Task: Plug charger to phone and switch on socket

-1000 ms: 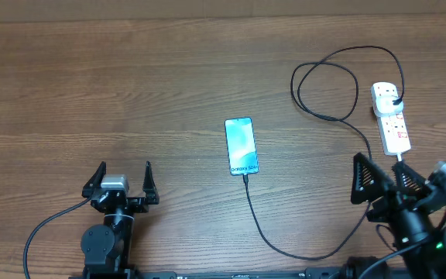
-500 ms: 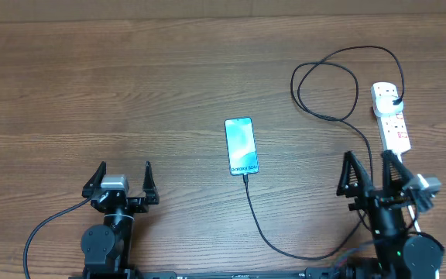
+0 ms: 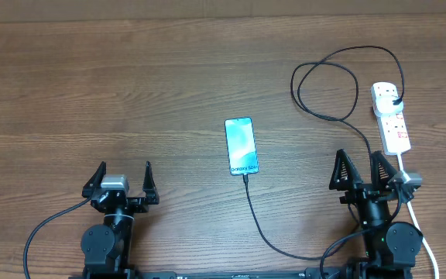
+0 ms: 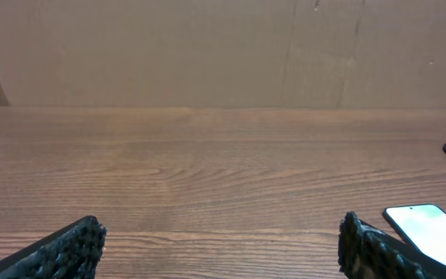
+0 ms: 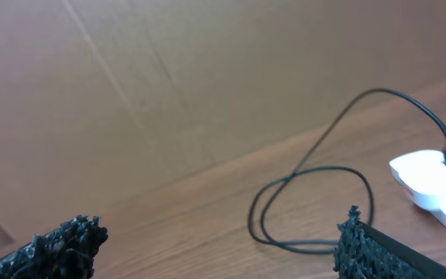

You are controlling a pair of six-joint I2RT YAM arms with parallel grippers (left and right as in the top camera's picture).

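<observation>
The phone (image 3: 241, 146) lies flat mid-table with its cyan screen up; it also shows at the right edge of the left wrist view (image 4: 432, 232). The charger (image 3: 247, 188), a thin black cable, has its tip at the phone's near end. It sweeps right, loops (image 5: 316, 201), and its black plug sits in the socket (image 3: 390, 116), a white strip at the far right (image 5: 432, 186). My left gripper (image 3: 124, 172) (image 4: 219, 244) stands open over bare wood, left of the phone. My right gripper (image 3: 358, 164) (image 5: 219, 244) is open and empty, just short of the socket's near end.
The socket's thick white cord (image 3: 423, 236) runs toward the near edge beside my right arm. A brown cardboard wall (image 4: 207, 46) stands behind the table's far edge. Bare wood lies left of and beyond the phone.
My right arm has swung left and come down, now pointing straight ahead. The left arm, phone and cable have not moved.
</observation>
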